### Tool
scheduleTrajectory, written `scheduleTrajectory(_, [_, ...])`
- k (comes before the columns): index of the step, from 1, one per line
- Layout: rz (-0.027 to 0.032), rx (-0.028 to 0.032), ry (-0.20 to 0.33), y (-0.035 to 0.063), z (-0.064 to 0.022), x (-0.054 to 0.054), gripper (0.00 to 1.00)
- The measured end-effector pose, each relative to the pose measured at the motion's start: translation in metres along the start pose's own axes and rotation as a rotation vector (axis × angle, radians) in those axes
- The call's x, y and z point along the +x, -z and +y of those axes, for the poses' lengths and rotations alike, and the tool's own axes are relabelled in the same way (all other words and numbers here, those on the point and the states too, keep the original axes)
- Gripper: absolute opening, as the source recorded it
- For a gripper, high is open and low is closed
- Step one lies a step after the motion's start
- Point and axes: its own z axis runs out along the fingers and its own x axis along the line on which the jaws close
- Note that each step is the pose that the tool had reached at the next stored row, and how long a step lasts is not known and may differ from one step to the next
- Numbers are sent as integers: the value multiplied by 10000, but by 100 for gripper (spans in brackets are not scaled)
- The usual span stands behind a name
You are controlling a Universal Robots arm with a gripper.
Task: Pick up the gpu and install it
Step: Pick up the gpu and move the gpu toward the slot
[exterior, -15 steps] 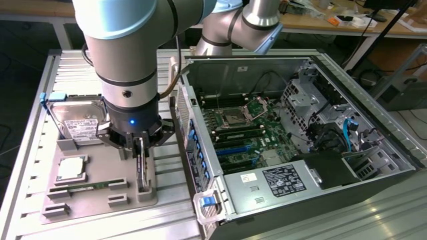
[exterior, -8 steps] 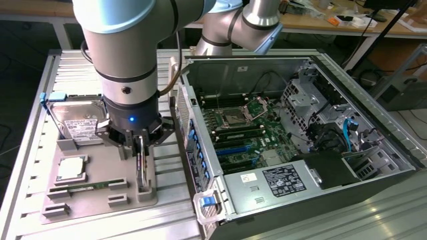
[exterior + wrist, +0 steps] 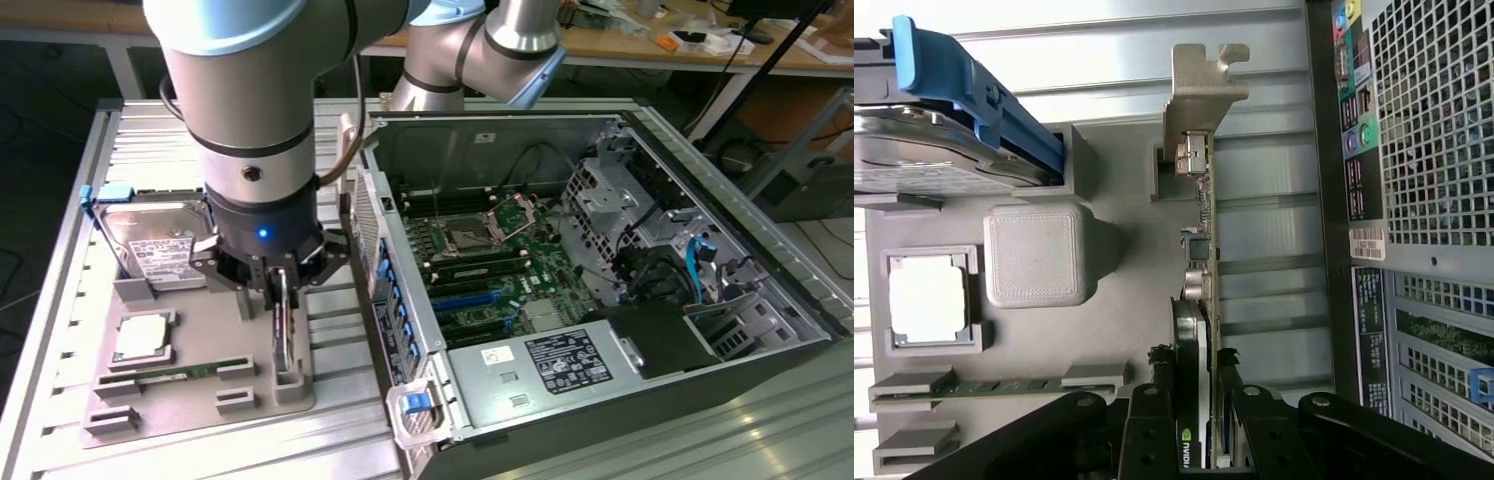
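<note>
card: thin dark silver-bracketed gpu (image 3: 283,342) (image 3: 1202,250) is stood edgewise on grey tray (image 3: 200,402) (image 3: 1116,300)
grip: black two-fingered gripper (image 3: 280,292) (image 3: 1192,382) is clamped narrowly on it
writing: nvidia eye logo (image 3: 1184,447) is seen on card

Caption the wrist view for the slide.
Gripper clamped on the gpu, upright in its tray slot beside the PC case.

One robot arm (image 3: 254,100) working, one pincer (image 3: 280,292) on it. Counting across the single grey tray (image 3: 187,408): one gpu (image 3: 283,340), one hard drive (image 3: 160,245), one processor chip (image 3: 142,338), one memory stick (image 3: 174,375). Four parts, one of each! And one open computer case (image 3: 641,430), one power supply (image 3: 561,365) inside.
</note>
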Motion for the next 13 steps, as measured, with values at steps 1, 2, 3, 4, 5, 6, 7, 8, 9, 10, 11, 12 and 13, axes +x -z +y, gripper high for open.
scheduleTrajectory(1, [0,0,0,6,0,0,27])
scheduleTrajectory(2, [-1,0,0,13,1,0,27])
scheduleTrajectory(3, [0,0,0,20,1,0,27])
scheduleTrajectory(4, [0,0,0,26,1,-1,27])
scheduleTrajectory(5, [-1,0,0,30,1,-1,27])
scheduleTrajectory(6, [-1,0,0,36,2,-1,27])
scheduleTrajectory(7, [0,1,0,42,2,-1,27])
scheduleTrajectory(8, [-1,1,0,46,2,-1,27])
scheduleTrajectory(9, [-2,-1,0,49,2,-1,27])
scheduleTrajectory(10, [-3,-1,0,49,2,-1,27])
scheduleTrajectory(11, [-3,-1,0,50,2,-1,27])
scheduleTrajectory(12, [0,2,0,52,2,-1,27])
scheduleTrajectory(13, [-1,2,0,51,2,-1,27])
